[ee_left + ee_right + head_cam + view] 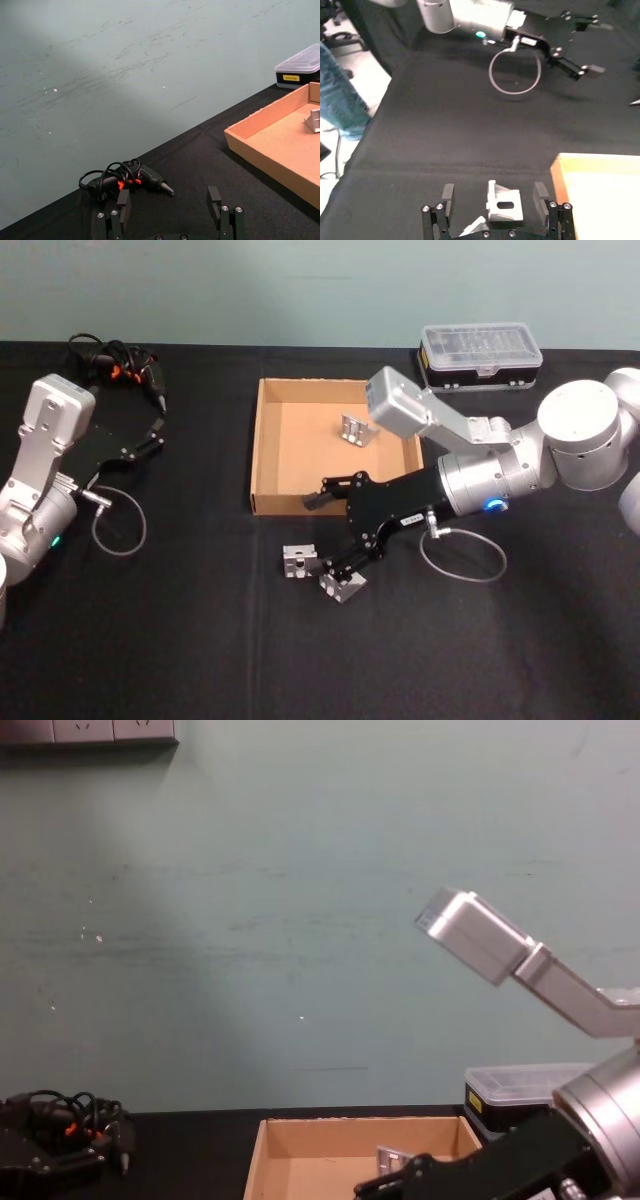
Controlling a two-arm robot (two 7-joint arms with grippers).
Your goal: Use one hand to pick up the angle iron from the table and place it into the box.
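Angle iron (505, 205) inside wide right gripper (494, 194), wrist view | head: 2nd iron (353, 430) in box (300, 455) | left gripper (169, 197) wide

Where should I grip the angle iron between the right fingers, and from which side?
Probably come down from above with the right gripper and close on the two side edges of the angle iron: its slotted flange lies flat on the table, and the open fingers straddle it.

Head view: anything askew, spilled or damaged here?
Nothing stands out: one angle iron lies in the box, two others sit on the table before it by the open right gripper; the left gripper is parked aside.
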